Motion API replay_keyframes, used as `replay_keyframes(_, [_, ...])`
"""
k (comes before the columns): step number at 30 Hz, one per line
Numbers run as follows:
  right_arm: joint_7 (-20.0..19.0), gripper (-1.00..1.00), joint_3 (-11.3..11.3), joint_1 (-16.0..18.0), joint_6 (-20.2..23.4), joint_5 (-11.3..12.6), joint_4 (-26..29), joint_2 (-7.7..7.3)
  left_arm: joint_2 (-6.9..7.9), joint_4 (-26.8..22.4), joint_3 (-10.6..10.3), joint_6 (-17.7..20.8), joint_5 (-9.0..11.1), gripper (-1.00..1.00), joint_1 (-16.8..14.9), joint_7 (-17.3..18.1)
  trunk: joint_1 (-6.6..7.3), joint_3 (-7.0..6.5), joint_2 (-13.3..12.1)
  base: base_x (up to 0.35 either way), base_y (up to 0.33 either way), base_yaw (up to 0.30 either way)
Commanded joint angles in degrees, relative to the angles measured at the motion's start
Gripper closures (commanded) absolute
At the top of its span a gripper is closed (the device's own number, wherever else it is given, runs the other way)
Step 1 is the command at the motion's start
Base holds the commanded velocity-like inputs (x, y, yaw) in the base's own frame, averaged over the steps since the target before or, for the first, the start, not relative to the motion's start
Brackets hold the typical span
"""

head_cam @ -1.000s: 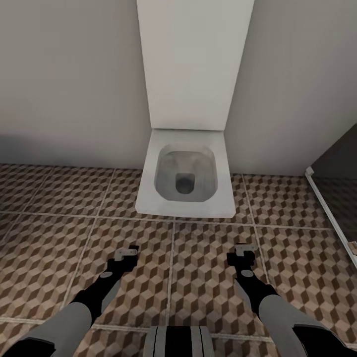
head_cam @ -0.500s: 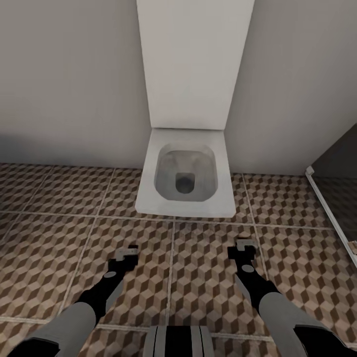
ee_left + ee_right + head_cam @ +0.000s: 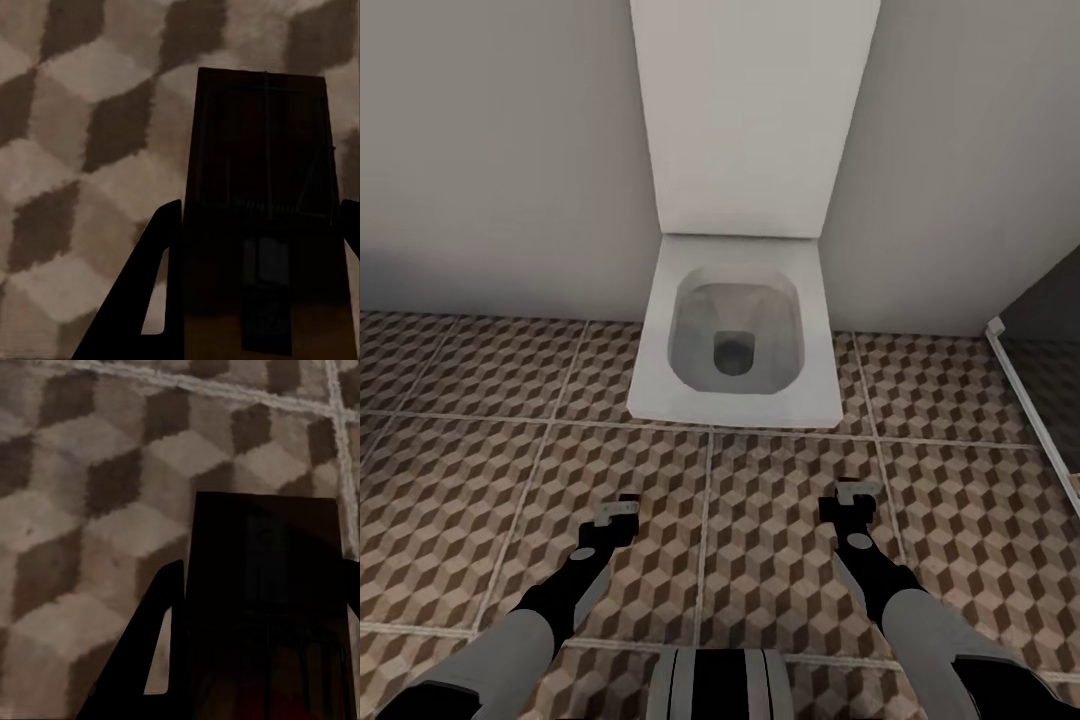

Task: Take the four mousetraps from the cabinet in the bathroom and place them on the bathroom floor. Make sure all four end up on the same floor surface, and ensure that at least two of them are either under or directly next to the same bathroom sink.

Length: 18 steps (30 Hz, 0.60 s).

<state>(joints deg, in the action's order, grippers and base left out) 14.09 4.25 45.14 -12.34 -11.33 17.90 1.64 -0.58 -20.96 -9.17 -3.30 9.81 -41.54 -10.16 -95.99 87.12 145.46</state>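
A mousetrap in each gripper, and I'm facing the toilet with no sink ahead

The left mousetrap [image 3: 259, 247] is a dark flat board pinched between the left gripper's [image 3: 618, 508] fingers, its long axis running out along them, wire parts showing on its face; the right mousetrap [image 3: 266, 615] sits the same way in the right gripper [image 3: 852, 493], a hint of red at its near end. Both jaws are closed on the boards' edges, both traps hanging above the bathroom floor [image 3: 780, 560] without touching it. The arms reach forward and down, roughly level and well apart, the toilet [image 3: 732, 340] straight ahead between them. I judge neither arm nearer a drop spot, since I must turn to find the basin first
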Motion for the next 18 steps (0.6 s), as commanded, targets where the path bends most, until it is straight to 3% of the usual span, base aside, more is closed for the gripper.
replay_keyframes(1, [0.0,1.0,0.4,0.0,-0.2,-0.5,-0.1,0.08,0.04,0.0,-0.5,-0.2,0.5,1.0,0.0,-0.5,-0.01,0.26,0.0,0.0,0.0,0.0])
replay_keyframes(7, [0.1,1.0,0.5,0.0,-0.2,-0.6,-0.1,0.06,0.05,0.0,-0.4,-0.2,0.5,1.0,0.0,-0.4,-0.17,1.59,0.1,0.0,0.0,0.0])
replay_keyframes(18, [0.0,1.0,0.5,0.0,-0.3,-0.4,-0.2,0.08,0.05,0.0,-0.4,-0.2,0.5,1.0,0.0,-0.6,-0.17,1.59,0.1,0.0,0.0,0.0])
